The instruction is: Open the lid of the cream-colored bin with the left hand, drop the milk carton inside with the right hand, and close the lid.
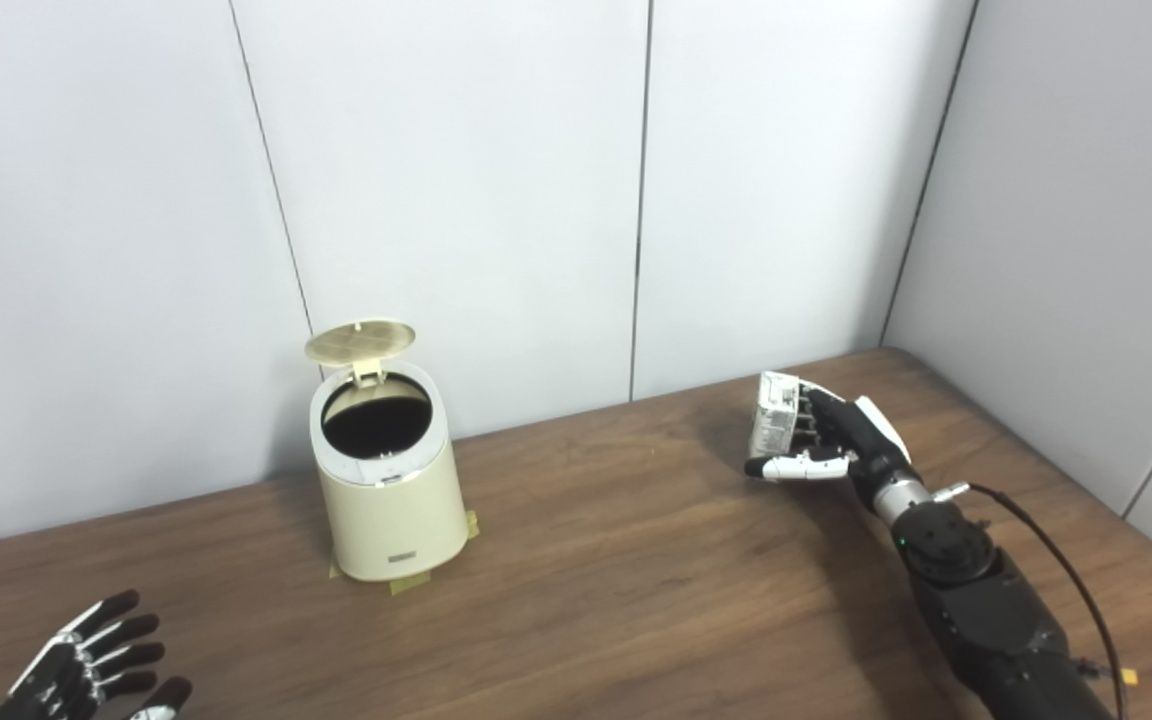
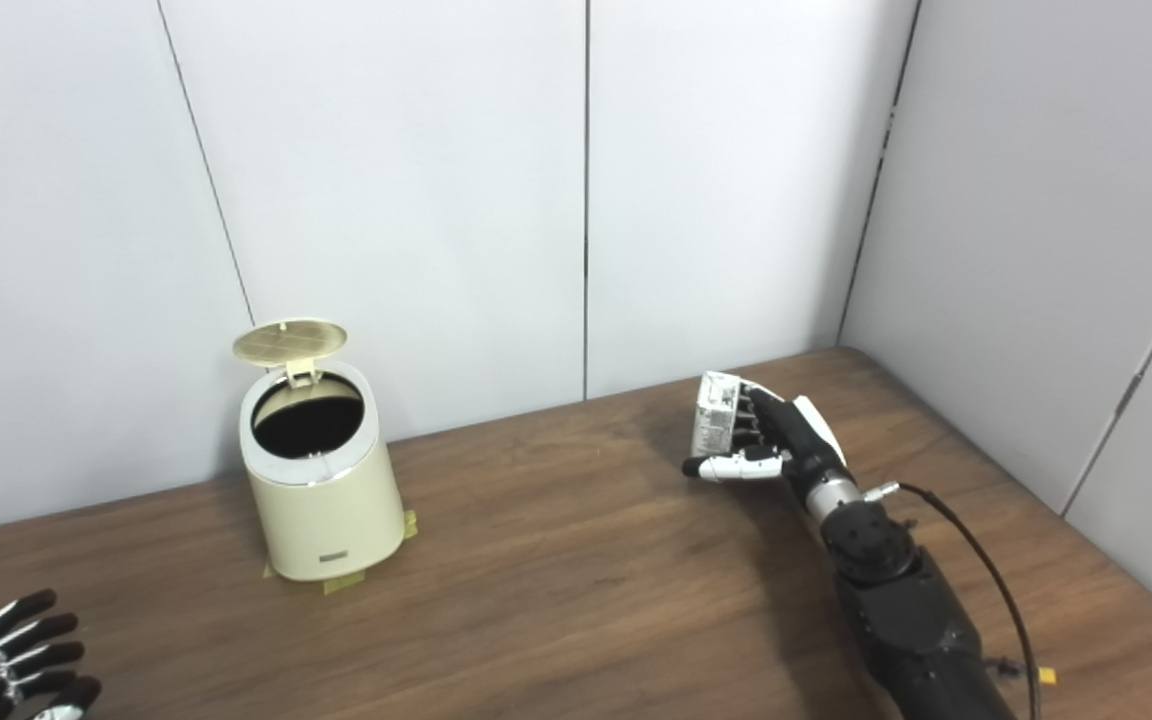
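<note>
White wall panels back a wooden worktop point(image 1: 636, 560). Near the wall stands the bin point(image 1: 391, 500), taped down so it won't slide, lid point(image 1: 359, 341) up. Well right of the bin, the right hand point(image 1: 831, 440) is closing around the carton point(image 1: 774, 415), ready to carry it over. The left hand point(image 1: 96, 665) waits spread and empty, near-left of the bin.

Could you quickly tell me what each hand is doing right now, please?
Left hand: open, holding nothing.
Right hand: closing on the milk carton.

A dark wooden table point(image 1: 636, 580) stood in a corner of pale grey panelled walls point(image 1: 456, 200), evenly lit.
</note>
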Controlling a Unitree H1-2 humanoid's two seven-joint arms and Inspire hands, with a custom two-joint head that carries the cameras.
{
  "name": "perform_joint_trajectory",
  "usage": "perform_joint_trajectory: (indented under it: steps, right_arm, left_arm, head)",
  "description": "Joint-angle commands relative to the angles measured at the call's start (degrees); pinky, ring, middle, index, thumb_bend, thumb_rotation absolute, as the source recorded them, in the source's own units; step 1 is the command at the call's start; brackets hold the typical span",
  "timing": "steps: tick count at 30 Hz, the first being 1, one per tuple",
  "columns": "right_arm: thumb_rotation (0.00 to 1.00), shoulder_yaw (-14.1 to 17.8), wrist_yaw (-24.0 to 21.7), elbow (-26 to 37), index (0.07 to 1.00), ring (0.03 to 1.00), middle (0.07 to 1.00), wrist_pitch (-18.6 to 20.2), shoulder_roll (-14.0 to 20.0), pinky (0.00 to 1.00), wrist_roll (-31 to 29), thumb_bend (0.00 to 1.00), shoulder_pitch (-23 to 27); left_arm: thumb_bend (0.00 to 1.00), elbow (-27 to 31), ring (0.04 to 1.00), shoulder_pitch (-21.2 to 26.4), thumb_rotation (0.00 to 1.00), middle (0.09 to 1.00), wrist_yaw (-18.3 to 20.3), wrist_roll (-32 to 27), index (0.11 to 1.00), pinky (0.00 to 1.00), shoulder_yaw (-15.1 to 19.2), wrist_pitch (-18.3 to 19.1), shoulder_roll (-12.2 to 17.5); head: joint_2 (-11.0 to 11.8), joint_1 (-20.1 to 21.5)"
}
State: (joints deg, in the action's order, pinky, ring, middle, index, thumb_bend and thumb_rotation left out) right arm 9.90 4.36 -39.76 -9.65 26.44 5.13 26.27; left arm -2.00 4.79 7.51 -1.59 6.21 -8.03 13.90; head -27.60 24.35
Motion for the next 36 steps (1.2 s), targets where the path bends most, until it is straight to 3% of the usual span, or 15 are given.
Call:
perform_joint_trajectory:
  steps: [1, 2, 3, 5, 13, 19, 26, 36]
  right_arm:
    - [0.08, 0.30, 7.67, -1.57, 0.633, 0.540, 0.606, -5.47, 0.71, 0.48, 3.29, 0.78, 3.42]
    - [0.04, 0.23, 10.27, -2.77, 0.576, 0.458, 0.526, -6.76, 0.44, 0.40, 4.42, 0.66, 3.78]
    - [0.02, 0.18, 11.99, -3.56, 0.546, 0.401, 0.479, -7.66, 0.21, 0.35, 4.96, 0.59, 4.04]
    - [0.00, 0.05, 14.29, -4.03, 0.520, 0.336, 0.432, -8.74, -0.25, 0.29, 5.57, 0.54, 4.22]
    - [0.00, -1.62, 17.99, -4.21, 0.514, 0.339, 0.433, -10.03, -0.96, 0.29, 7.63, 0.53, 4.09]
    - [0.00, -2.46, 19.58, -3.89, 0.519, 0.338, 0.434, -10.30, -1.30, 0.29, 8.30, 0.52, 3.66]
    - [0.00, -2.68, 20.67, -3.56, 0.522, 0.337, 0.440, -11.35, -2.15, 0.29, 8.30, 0.52, 3.27]
    - [0.00, -1.84, 18.73, 7.63, 0.509, 0.368, 0.455, -6.96, -6.83, 0.32, 6.30, 0.53, 4.96]
  left_arm:
    - [0.63, 1.43, 0.705, 1.37, 0.13, 0.758, -0.05, 0.52, 0.818, 0.67, -0.11, -2.59, 1.10]
    - [0.63, 1.42, 0.704, 1.42, 0.13, 0.758, -0.13, 0.67, 0.816, 0.67, -0.16, -2.58, 1.09]
    - [0.63, 1.40, 0.703, 1.45, 0.12, 0.758, -0.19, 0.76, 0.816, 0.67, -0.20, -2.54, 1.10]
    - [0.62, 1.64, 0.702, 1.39, 0.11, 0.759, -0.27, 0.99, 0.816, 0.67, -0.22, -2.32, 1.21]
    - [0.60, 1.70, 0.671, 1.48, 0.01, 0.740, -0.34, 2.08, 0.814, 0.61, -0.62, -3.21, 1.11]
    - [0.59, 2.17, 0.687, 1.47, 0.00, 0.749, -0.40, 2.36, 0.815, 0.65, -0.94, -3.34, 0.96]
    - [0.58, 2.16, 0.676, 1.51, 0.00, 0.748, 0.03, 1.42, 0.816, 0.62, -1.21, -3.01, 0.75]
    - [0.58, -0.97, 0.688, 2.49, 0.00, 0.758, 0.16, 0.37, 0.817, 0.63, -1.55, -4.83, 0.45]
  head:
    - [-0.05, 0.07]
    - [-0.05, 0.07]
    - [-0.05, 0.07]
    - [-0.45, -0.26]
    - [-0.47, -0.45]
    - [-0.66, -0.63]
    - [-0.58, -1.30]
    - [0.66, -3.30]
